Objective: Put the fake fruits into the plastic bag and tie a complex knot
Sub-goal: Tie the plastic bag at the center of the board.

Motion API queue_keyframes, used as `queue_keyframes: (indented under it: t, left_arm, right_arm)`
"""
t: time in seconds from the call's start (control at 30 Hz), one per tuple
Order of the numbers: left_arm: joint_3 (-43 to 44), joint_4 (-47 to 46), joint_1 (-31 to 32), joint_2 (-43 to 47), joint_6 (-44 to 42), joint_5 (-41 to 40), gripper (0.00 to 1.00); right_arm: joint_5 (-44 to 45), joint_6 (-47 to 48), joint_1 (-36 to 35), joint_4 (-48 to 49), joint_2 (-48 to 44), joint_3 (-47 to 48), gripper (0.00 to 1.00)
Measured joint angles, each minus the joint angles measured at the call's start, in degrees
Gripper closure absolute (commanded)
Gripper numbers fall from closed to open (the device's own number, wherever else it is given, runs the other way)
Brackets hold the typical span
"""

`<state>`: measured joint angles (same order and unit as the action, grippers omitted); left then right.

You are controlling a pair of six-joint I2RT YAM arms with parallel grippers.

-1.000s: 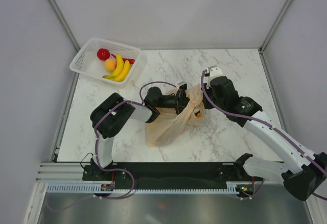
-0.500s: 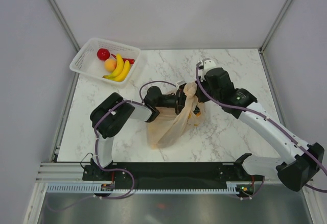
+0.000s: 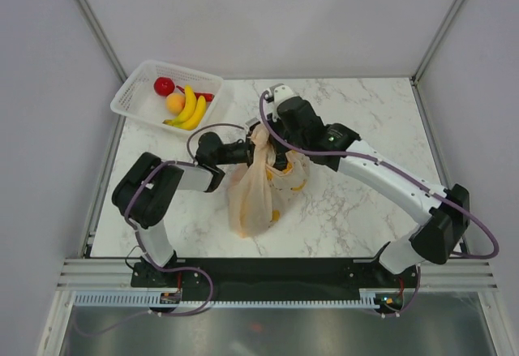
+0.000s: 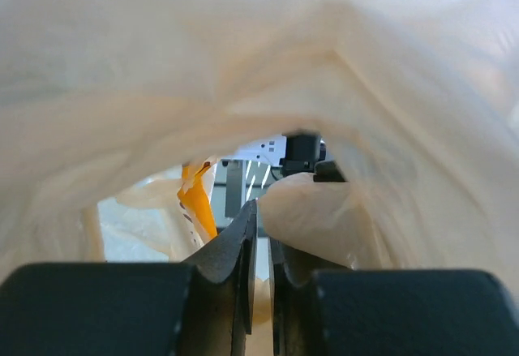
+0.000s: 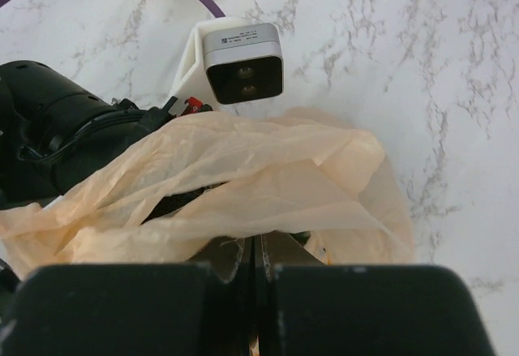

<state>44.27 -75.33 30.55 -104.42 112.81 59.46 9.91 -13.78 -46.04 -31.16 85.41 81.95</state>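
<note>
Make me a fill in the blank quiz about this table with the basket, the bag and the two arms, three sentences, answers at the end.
The white basket sits at the table's far ____ corner.
In it, the bananas lie beside a round red ____.
The left gripper and the right gripper each pinch the plastic bag, so ____ grippers hold it.
Missing words: left; apple; two.
</note>
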Motion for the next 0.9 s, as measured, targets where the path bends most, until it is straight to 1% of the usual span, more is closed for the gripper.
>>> queue_keyframes:
  t: [0.23, 0.4, 0.57, 0.7, 0.77, 0.9]
  left_arm:
    - [-7.2, 0.0, -6.9, 5.5, -0.4, 0.3, 0.86]
    - [-8.1, 0.0, -8.1, 5.8, -0.5, 0.6, 0.87]
    - [-7.7, 0.0, -8.8, 5.8, -0.5, 0.8, 0.86]
    - [-5.5, 0.0, -8.9, 5.8, -0.4, 0.8, 0.86]
    - [-4.4, 0.0, -8.6, 5.6, -0.4, 0.8, 0.86]
    - [-1.7, -0.1, -6.5, 3.7, -0.4, 0.7, 0.86]
  right_arm:
    - [0.9, -0.1, -3.1, 0.3, 10.1, 10.0, 1.0]
    - [0.7, 0.0, -3.5, 0.3, 13.9, 13.3, 1.0]
    - [0.7, 0.2, -3.5, 0.4, 14.0, 13.3, 1.0]
    - [0.9, 0.3, -3.2, 0.4, 13.6, 13.0, 1.0]
    - [1.0, 0.3, -2.8, 0.6, 12.4, 11.8, 0.97]
    - [2.0, 0.2, -1.9, 0.7, 8.3, 7.6, 0.97]
